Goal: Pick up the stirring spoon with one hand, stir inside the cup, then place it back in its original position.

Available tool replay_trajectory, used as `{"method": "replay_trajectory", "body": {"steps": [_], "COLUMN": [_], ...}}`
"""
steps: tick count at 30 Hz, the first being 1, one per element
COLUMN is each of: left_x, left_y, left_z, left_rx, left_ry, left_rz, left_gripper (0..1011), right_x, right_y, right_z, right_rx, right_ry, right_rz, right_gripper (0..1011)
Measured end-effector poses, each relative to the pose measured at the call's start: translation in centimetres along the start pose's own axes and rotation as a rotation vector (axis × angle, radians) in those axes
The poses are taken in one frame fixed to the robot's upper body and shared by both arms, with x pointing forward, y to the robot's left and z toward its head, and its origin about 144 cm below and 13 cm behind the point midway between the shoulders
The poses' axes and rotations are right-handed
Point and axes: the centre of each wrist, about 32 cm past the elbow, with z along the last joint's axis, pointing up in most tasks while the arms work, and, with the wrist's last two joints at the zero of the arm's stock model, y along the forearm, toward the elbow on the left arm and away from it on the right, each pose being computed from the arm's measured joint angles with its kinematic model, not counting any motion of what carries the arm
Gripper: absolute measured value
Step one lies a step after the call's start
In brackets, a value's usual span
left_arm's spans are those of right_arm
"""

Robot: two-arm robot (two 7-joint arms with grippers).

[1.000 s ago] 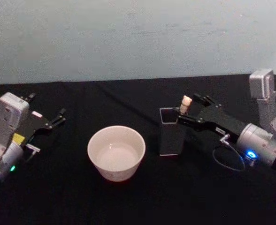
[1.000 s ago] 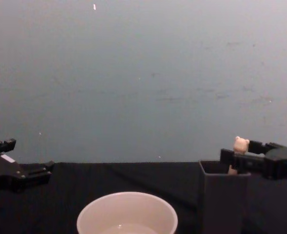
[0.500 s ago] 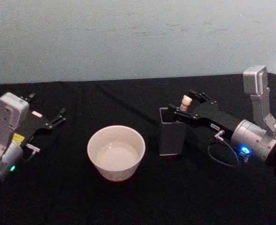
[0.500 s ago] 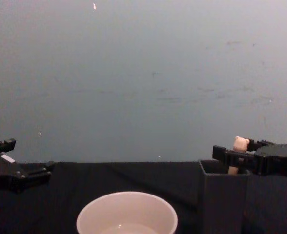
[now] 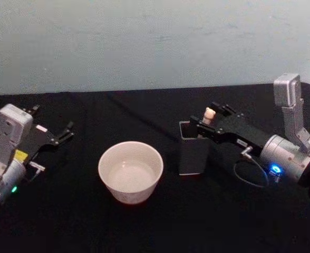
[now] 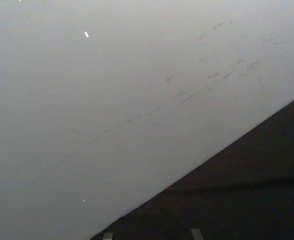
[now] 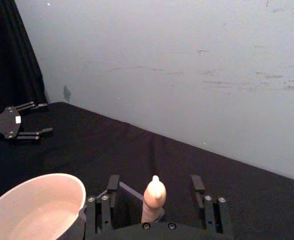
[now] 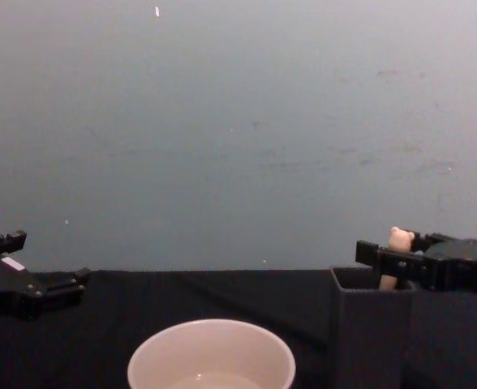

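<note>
The stirring spoon (image 5: 209, 115) stands upright in a dark grey square holder (image 5: 193, 150), its beige bear-head top poking above the rim. My right gripper (image 5: 206, 117) reaches in from the right at handle height. It is open, with one finger on each side of the handle (image 7: 154, 196) and a gap to both. The chest view has the spoon top (image 8: 399, 240) between those black fingers (image 8: 378, 257). The cream-white cup (image 5: 130, 171) sits left of the holder, apart from it. My left gripper (image 5: 61, 134) is parked open at the far left.
Everything rests on a black cloth-covered table (image 5: 160, 221) with a pale blue-grey wall (image 5: 144, 42) close behind. A thin cable loop (image 5: 250, 176) lies beside the right arm. The cup (image 8: 211, 355) and holder (image 8: 370, 328) stand about a hand's width apart.
My right gripper has slid left toward the holder, so its fingers now straddle the spoon's handle. The spoon, cup and left arm have not moved.
</note>
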Motion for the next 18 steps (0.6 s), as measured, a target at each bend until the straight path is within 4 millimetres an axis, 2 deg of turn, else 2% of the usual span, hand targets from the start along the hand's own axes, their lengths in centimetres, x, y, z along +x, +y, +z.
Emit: {"method": "replay_trajectory", "body": {"steps": [6,10,17,18], "left_x": [0.00,0.00,0.00,0.00], "left_y": [0.00,0.00,0.00,0.00], "left_z": [0.00,0.00,0.00,0.00], "left_rx": [0.000,0.000,0.000,0.000], "left_ry": [0.000,0.000,0.000,0.000], "left_rz": [0.000,0.000,0.000,0.000], "left_gripper": [1001,1001,1001,1001], "right_x": [0.00,0.00,0.00,0.00], "right_y": [-0.02,-0.03,-0.03,-0.03], "right_z": [0.00,0.00,0.02,0.02], "right_rx": [0.000,0.000,0.001,0.001], "right_ry": [0.000,0.000,0.000,0.000], "right_rz": [0.000,0.000,0.000,0.000], "right_gripper": [759,602,416,358]}}
